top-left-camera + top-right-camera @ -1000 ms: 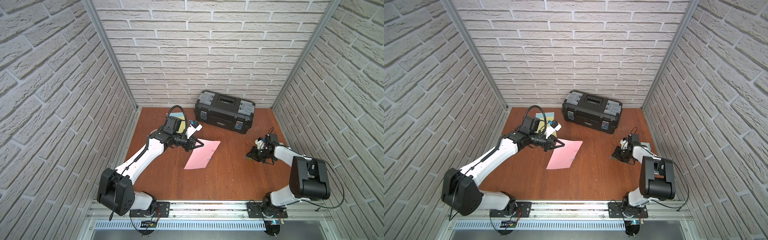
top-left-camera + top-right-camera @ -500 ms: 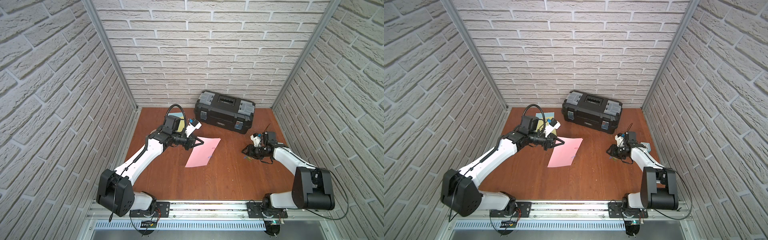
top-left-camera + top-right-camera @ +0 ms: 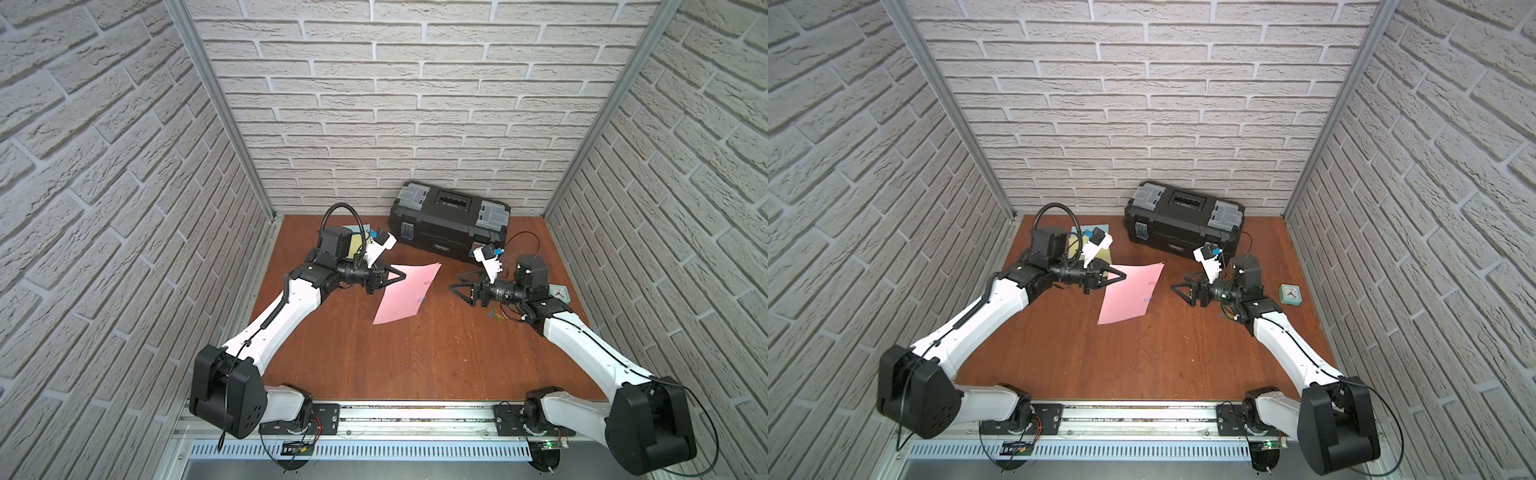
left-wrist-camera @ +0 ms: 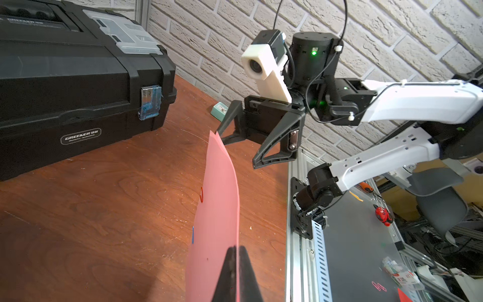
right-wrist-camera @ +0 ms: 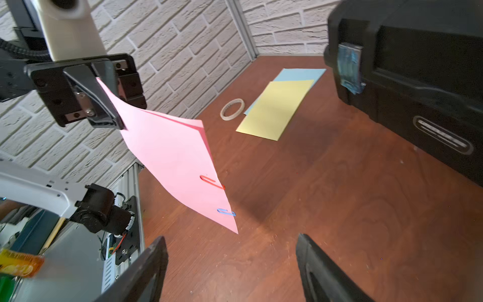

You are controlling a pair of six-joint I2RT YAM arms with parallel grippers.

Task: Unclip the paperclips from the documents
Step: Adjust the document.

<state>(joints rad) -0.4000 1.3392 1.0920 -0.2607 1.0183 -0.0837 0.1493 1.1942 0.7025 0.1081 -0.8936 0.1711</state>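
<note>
- A black toolbox point(image 3: 449, 222) stands at the back edge of the table point(image 3: 415, 365), a little right of the middle. Its lid is down and the latches are closed, so its contents cannot be seen.
- The left claw point(image 5: 119, 123) is pressed together on one corner of the pink sheet point(image 5: 167, 157) and holds it up off the table, over the middle and slanting down toward the right arm.
- Two clips sit on the sheet's free edge: a red clip point(image 5: 212, 182), and a blue clip point(image 5: 226, 212) nearer the lowest corner.
- The right claw point(image 3: 456, 280) has its fingers spread wide and grips nothing. It faces the clipped edge from near by and does not touch the paper.
- The yellow sheet point(image 5: 277, 109) lies flat near the back left corner and overlaps the light blue sheet point(image 5: 300, 74) beneath it.
- A tape roll point(image 5: 232, 109) lies just beside the yellow sheet.
- Loose clips point(image 3: 496, 316) lie on the table under the right wrist, toward the right edge.
- A small teal clock point(image 3: 1290, 294) sits near the right edge, beyond the right arm.
</note>
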